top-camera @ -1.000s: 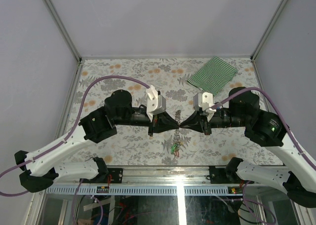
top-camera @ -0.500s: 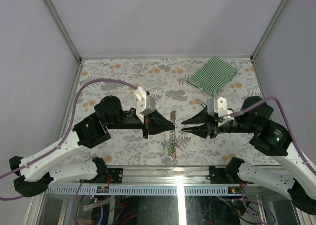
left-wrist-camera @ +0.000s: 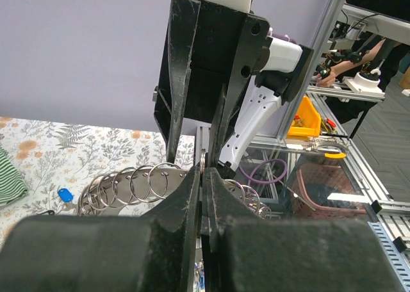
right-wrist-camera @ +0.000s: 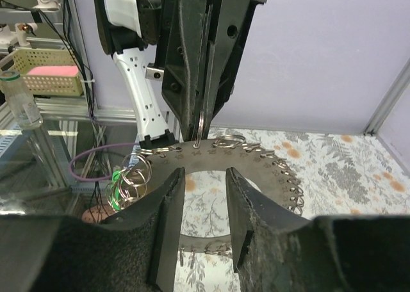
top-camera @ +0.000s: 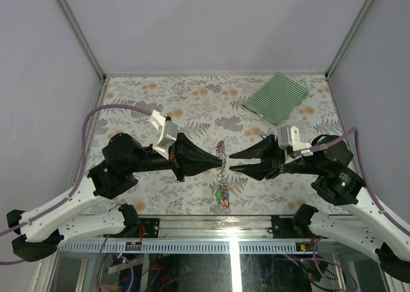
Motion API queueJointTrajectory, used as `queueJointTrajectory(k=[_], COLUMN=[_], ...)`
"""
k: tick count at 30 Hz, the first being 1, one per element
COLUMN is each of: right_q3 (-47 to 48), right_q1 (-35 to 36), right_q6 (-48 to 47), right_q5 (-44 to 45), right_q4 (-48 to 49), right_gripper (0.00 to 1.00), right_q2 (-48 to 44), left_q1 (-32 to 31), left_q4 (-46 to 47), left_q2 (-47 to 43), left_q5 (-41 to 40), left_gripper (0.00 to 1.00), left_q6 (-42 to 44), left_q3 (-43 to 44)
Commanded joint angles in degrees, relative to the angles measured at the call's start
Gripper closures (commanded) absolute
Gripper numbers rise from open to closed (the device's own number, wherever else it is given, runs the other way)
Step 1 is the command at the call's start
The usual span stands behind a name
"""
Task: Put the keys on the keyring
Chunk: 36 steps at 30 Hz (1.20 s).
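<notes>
The keyring [top-camera: 221, 156] is a flat grey ring with many small split rings along its rim. It hangs edge-on above the table's middle. My left gripper [top-camera: 220, 159] is shut on one small rim ring [left-wrist-camera: 204, 159], with the grey ring [left-wrist-camera: 136, 189] spreading to the left behind the fingers. Keys with green and red tags [top-camera: 224, 193] dangle from its lower rim, and the green one [right-wrist-camera: 118, 178] shows at the left in the right wrist view. My right gripper [top-camera: 231, 162] faces the keyring [right-wrist-camera: 256, 161] from the right, open and holding nothing. A blue-tagged key [left-wrist-camera: 65, 194] lies on the table.
A green-striped cloth [top-camera: 275, 97] lies at the back right of the flowered table [top-camera: 147, 93]. Metal frame posts stand at the back corners. The near table edge with its rail [top-camera: 230, 220] runs just below the hanging keys.
My right gripper has opened, let go and drawn back to the right. The left arm has pulled back slightly left, staying shut on the keyring, which now hangs from it alone.
</notes>
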Motion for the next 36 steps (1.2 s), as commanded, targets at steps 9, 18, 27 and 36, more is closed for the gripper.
queueJointTrajectory(k=[9,18,27,36], right_q3=[-0.71,-1.24,-1.19,-1.01], right_q1=[0.22,0.23,0.27,0.28], right_q6=[3.24,2.86,2.77,2.64], right_q5=[-1.93,-2.61,-2.87,-2.97], right_q4=[12.35,11.43,11.16,11.07], right_gripper=[0.66,0.71,0.77,0.95], right_q2=[0.79,1.09,1.59,2.23], left_q1=[-0.32,-0.40,-0.38,-0.36], left_q4=[8.07,8.06,8.05,7.89], left_q2=[0.69,1.11,1.27,1.30], left_q5=[-0.20,0.19,0.13,0.05], left_gripper=[1.00,1.00,1.00,1.00], left_q6=[-1.46,-1.52,-1.52,-1.36], left_q3=[0.48,0.87,0.98,1.09])
